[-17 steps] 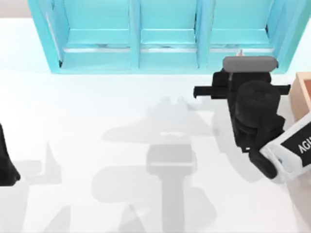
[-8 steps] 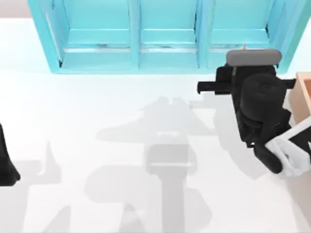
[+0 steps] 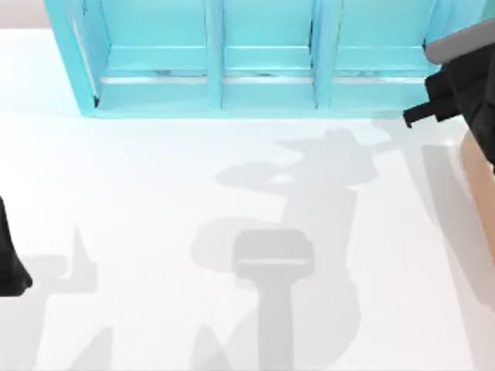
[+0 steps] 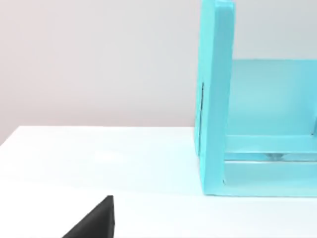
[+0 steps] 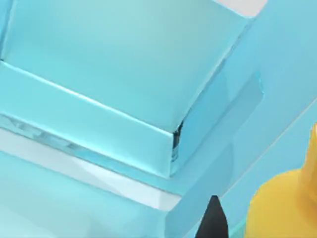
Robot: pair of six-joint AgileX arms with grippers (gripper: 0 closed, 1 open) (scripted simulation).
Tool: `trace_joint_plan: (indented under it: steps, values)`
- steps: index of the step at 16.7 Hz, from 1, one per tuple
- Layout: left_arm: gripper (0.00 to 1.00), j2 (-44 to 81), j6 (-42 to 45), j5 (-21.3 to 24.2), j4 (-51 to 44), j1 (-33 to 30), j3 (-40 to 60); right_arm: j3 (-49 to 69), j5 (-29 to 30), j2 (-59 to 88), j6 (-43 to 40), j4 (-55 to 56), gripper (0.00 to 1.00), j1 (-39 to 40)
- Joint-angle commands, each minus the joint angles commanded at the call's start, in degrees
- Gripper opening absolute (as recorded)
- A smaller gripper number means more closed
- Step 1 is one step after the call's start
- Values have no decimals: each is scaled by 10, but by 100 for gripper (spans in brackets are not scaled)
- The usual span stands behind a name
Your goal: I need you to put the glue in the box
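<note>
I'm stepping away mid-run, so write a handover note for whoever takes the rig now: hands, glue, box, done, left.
Right hand: at the table's far right edge, by the teal three-compartment shelf, carrying the small orange-yellow glue bottle.
Left hand: parked at the left edge.
Tan box: right edge, just below the right hand.
Done: glue picked up.
Left: bring it over the box and release.

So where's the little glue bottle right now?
The glue shows in the right wrist view, close by the right gripper, with the teal shelf behind it.
</note>
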Motion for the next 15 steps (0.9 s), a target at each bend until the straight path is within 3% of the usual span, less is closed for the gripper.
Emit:
trace_joint_plan:
  steps: [7, 15]
  values:
    - [100, 0, 0, 0, 0, 0, 0, 83, -272, -63, -375, -376, 0, -230]
    - [100, 0, 0, 0, 0, 0, 0, 154, -606, 18, -852, -869, 0, -478]
